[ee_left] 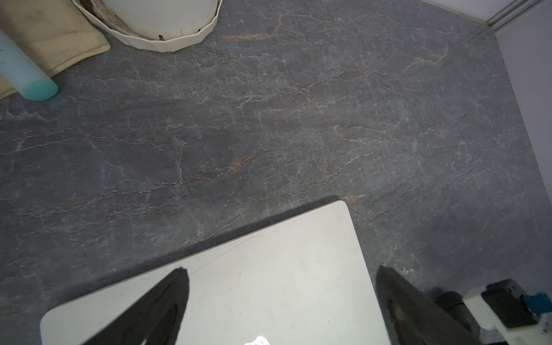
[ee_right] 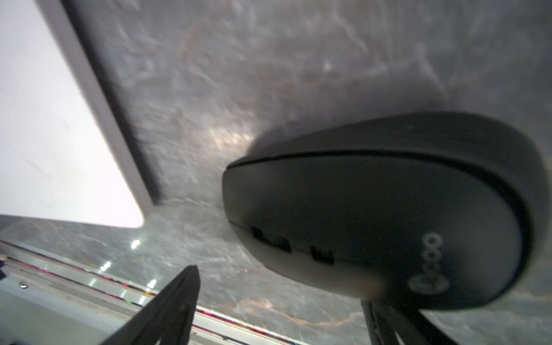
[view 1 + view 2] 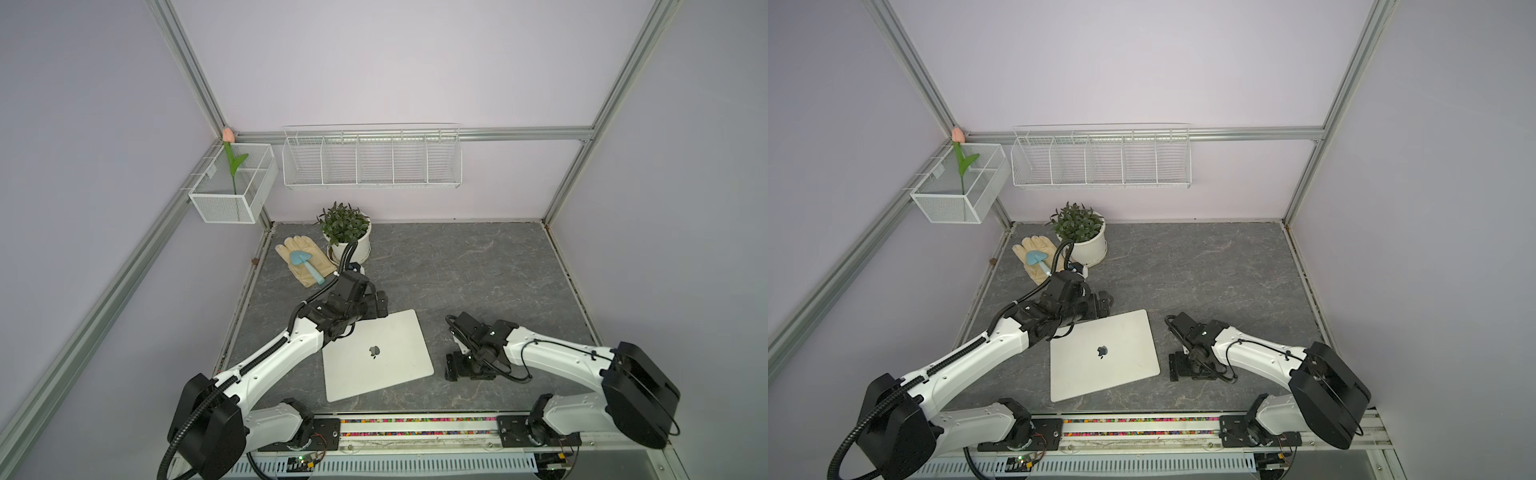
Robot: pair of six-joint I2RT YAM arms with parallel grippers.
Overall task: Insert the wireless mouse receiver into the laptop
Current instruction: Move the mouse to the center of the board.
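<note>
Can't make out the wireless mouse receiver in any view. Far left, a blue trowel lies on a tan glove beside the potted plant, whose pot is partly behind the left arm's cable. The left gripper covers the far left corner of the closed laptop, fingers spread wide, holding nothing. Right of it, the right gripper hides the black mouse in both top views. Its fingers are open, one tip behind the blurred mouse.
</note>
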